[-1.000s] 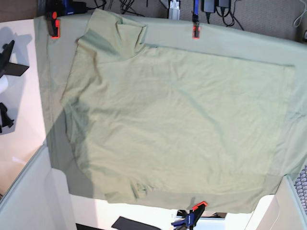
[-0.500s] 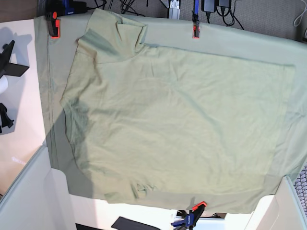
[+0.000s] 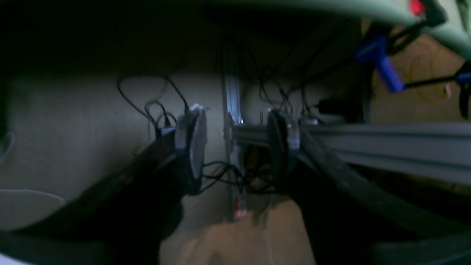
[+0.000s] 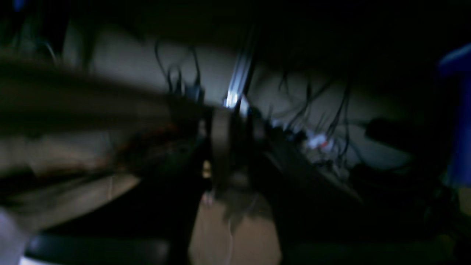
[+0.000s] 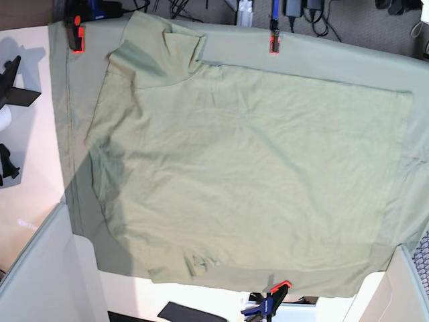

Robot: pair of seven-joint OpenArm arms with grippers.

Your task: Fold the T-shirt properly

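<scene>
The T-shirt [image 5: 248,168] lies spread out flat on the green cloth sheet [image 5: 335,57] that covers the surface. It takes up most of the sheet. One sleeve [image 5: 157,50] lies at the sheet's far edge, between the two orange clamps [image 5: 273,41] fixed there. The shirt's straight hem runs close to the sheet's edge on the base view's right. The cloth shows light wrinkling across the body, and a small puckered fold [image 5: 198,263] sits near the sheet's near edge. A third clamp [image 5: 268,305], orange and blue, grips that near edge just beyond the fold. Nothing rests on the shirt, and neither arm reaches over the sheet in the base view.

Left gripper [image 3: 238,147]: its two fingers stand clearly apart, with nothing between them. It is above the sheet's level; the sheet's edge [image 3: 331,9] runs along the top of the left wrist view, with a blue clamp handle [image 3: 382,66] below it. Cables [image 3: 162,110] and a grey metal rail [image 3: 386,141] lie behind the fingers.

Right gripper [image 4: 232,147]: the right wrist view is dark and blurred. The fingers appear close together, but I cannot tell whether they are closed. Cables [image 4: 331,110] show behind it.
</scene>
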